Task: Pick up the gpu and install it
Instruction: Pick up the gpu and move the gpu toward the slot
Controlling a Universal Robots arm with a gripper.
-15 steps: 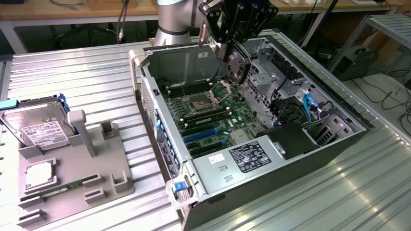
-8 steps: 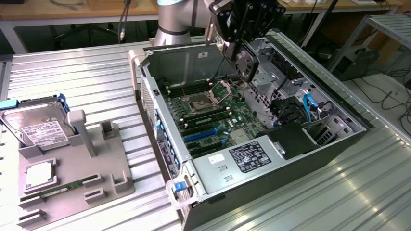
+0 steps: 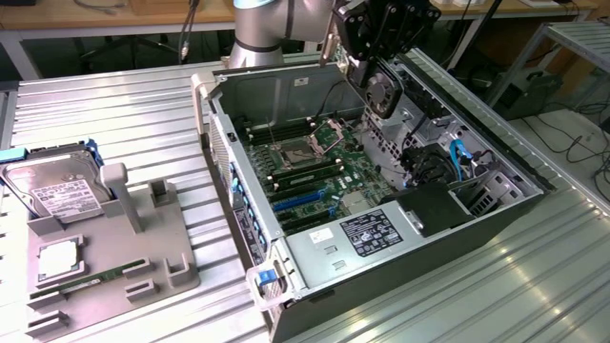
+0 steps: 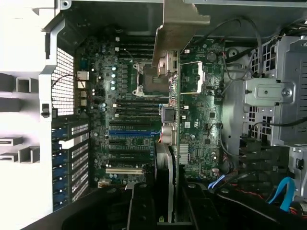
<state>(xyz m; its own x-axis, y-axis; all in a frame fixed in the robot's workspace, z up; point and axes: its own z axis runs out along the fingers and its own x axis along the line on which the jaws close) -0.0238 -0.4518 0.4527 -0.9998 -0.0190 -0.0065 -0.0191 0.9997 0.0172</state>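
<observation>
My gripper (image 3: 373, 51) hangs above the far end of the open computer case (image 3: 243, 214) and is shut on the gpu (image 3: 382, 91). The gpu is a black card with a round fan, and its silver bracket (image 3: 330, 39) points away from the case. In the wrist view the gpu (image 4: 169, 158) appears edge-on, running from my gripper (image 4: 168, 199) out to the bracket (image 4: 180, 24). It hovers over the green motherboard (image 4: 201, 120), apart from it. The blue and black expansion slots (image 4: 129, 136) lie beside the card's line, near the case's slotted rear wall (image 4: 72, 158).
A grey fixture tray (image 3: 167, 275) at the exterior view's left carries a silver hard drive (image 3: 56, 189), a processor (image 3: 59, 260) and a green memory stick (image 3: 88, 280). Inside the case are a power supply (image 3: 370, 232), drive bays with blue cables (image 3: 458, 161) and the processor socket (image 3: 296, 153).
</observation>
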